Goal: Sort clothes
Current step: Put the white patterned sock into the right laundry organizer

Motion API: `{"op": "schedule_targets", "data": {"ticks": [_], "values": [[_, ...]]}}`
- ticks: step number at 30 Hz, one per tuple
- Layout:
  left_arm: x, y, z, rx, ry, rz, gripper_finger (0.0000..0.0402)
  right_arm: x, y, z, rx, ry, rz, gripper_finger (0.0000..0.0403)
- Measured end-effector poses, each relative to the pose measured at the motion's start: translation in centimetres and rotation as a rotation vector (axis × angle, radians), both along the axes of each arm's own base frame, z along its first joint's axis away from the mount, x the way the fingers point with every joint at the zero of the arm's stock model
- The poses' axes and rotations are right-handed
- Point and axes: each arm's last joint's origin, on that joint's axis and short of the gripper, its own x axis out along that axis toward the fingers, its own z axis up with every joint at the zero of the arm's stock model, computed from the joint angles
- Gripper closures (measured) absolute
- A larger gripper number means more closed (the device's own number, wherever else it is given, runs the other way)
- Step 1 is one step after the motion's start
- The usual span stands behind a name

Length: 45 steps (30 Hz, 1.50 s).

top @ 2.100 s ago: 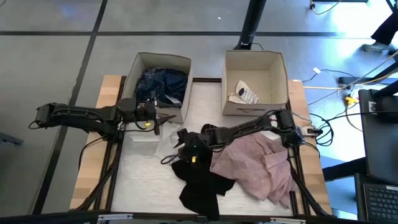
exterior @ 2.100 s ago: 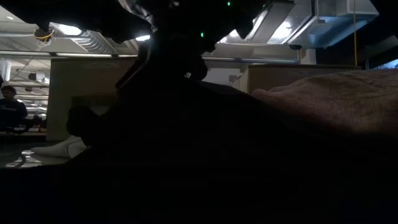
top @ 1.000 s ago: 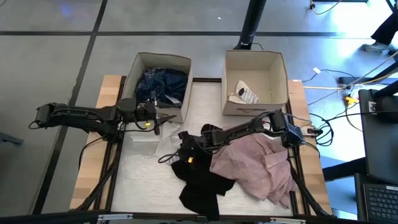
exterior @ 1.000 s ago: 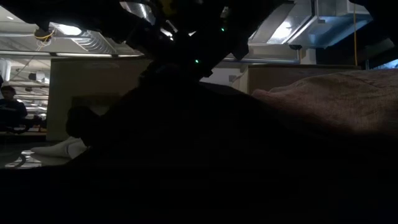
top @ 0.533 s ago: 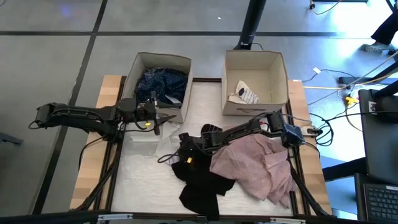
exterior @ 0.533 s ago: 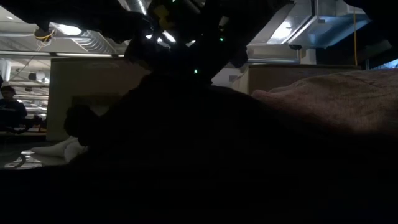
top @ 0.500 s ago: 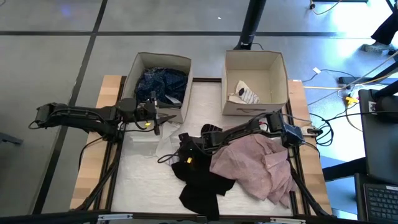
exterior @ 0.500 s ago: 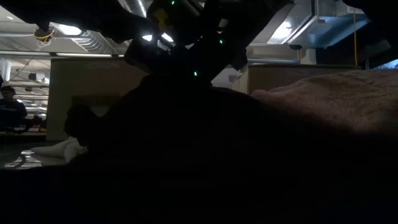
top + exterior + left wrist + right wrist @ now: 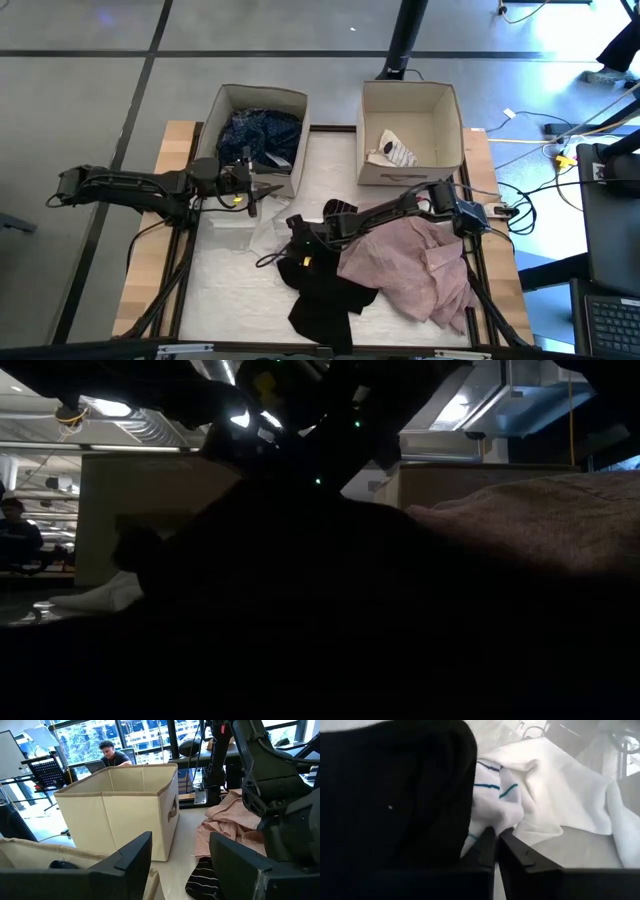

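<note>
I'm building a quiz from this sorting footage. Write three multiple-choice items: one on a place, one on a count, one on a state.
1. Where is the navy dotted garment?
A. in the left box
B. in the right box
C. on the table

2. How many beige boxes stand on the table?
A. one
B. two
C. three

3. How are the right gripper fingers?
A. wide apart
B. shut on the white striped piece
C. out of view

Answers:
1. A, the high view shows it filling the left box.
2. B, two stand side by side.
3. B, the right wrist view shows the fingertips closed on the striped cloth beside the black garment.

Right tool (image 9: 496,836) pinched closed, left tool (image 9: 180,851) spread
</note>
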Motion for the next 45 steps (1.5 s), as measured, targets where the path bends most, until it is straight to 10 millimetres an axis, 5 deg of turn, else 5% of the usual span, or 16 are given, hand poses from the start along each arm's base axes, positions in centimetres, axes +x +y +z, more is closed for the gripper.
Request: {"op": "schedule_targets", "data": {"ticks": [10, 22, 34, 45], "values": [[0.0, 0.0, 0.0, 0.001, 0.001, 0.0, 0.0213, -2.0, 0.3, 5.8, -0.243, -0.021, -0.054, 0.0393], [0.0, 0.0, 0.0, 0.0, 0.002, 0.0, 0.0213, -7.6, -0.3, 14.2, -0.511, 0.039, -0.212, 0.0396], [0.0, 0.0, -0.1, -0.001, 0.012, 0.0, 0.0213, -17.5, -3.9, 23.9, -0.761, 0.023, -0.562, 0.0393], [0.0, 0.0, -0.1, -0.001, 0.01, 0.0, 0.0213, -24.3, -9.8, 26.8, -0.725, 0.126, -0.863, 0.0391]]}}
